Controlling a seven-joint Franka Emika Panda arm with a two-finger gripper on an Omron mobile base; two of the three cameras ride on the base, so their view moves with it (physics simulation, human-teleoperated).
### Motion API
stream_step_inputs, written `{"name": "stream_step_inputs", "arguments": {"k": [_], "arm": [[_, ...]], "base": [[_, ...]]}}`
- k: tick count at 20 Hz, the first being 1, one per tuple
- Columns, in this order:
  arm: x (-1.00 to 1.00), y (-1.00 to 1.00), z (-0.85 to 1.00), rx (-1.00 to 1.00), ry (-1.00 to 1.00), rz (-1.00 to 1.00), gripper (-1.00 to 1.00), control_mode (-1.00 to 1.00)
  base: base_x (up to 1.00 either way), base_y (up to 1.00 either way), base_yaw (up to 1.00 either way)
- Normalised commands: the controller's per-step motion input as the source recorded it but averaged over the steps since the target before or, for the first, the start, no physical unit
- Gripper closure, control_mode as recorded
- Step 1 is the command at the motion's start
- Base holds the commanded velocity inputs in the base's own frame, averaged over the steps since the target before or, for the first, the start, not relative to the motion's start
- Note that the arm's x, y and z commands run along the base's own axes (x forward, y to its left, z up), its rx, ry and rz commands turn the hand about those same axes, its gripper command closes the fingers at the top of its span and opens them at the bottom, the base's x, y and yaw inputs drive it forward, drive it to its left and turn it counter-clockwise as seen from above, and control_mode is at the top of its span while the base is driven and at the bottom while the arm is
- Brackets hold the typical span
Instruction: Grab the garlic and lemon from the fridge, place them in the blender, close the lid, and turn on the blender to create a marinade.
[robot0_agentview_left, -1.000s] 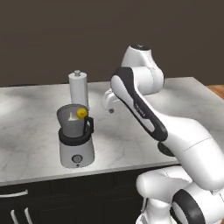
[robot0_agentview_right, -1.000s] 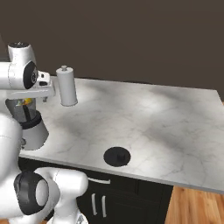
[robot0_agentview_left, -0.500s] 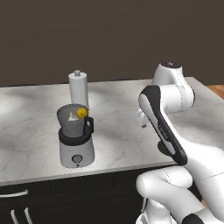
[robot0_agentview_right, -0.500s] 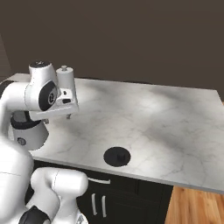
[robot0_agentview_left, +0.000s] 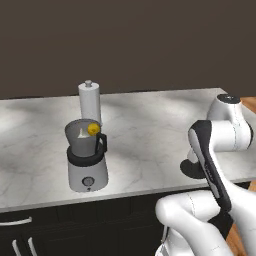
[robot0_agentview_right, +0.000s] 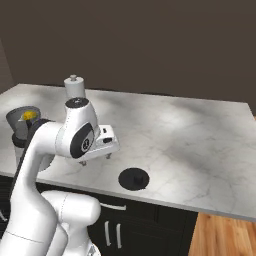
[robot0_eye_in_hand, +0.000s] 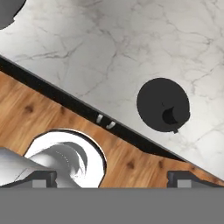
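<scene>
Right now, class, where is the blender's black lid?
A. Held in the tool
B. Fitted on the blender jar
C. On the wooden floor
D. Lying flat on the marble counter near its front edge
D: the lid lies flat on the counter near its front edge, apart from the blender, whose jar is open with the lemon showing inside.

The lemon (robot0_agentview_left: 92, 129) sits in the blender (robot0_agentview_left: 87, 159), the lid (robot0_agentview_right: 133, 178) well right on the counter (robot0_agentview_right: 200, 135).
</scene>
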Motion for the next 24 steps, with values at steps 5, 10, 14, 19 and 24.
{"name": "stream_step_inputs", "arguments": {"k": [5, 10, 14, 19, 24], "arm": [[0.07, -0.88, -0.16, 0.01, 0.04, 0.00, -1.00, -1.00], [0.38, -0.65, -0.35, 0.00, 0.06, 0.00, -1.00, -1.00], [0.52, -0.43, -0.43, 0.00, 0.03, 0.00, -1.00, -1.00], [0.47, -0.28, -0.41, 0.00, 0.00, 0.00, -1.00, -1.00], [0.50, -0.05, -0.37, 0.00, 0.00, 0.00, -1.00, -1.00]], "base": [[0.00, 0.00, 0.00], [0.00, 0.00, 0.00], [0.00, 0.00, 0.00], [0.00, 0.00, 0.00], [0.00, 0.00, 0.00]]}}
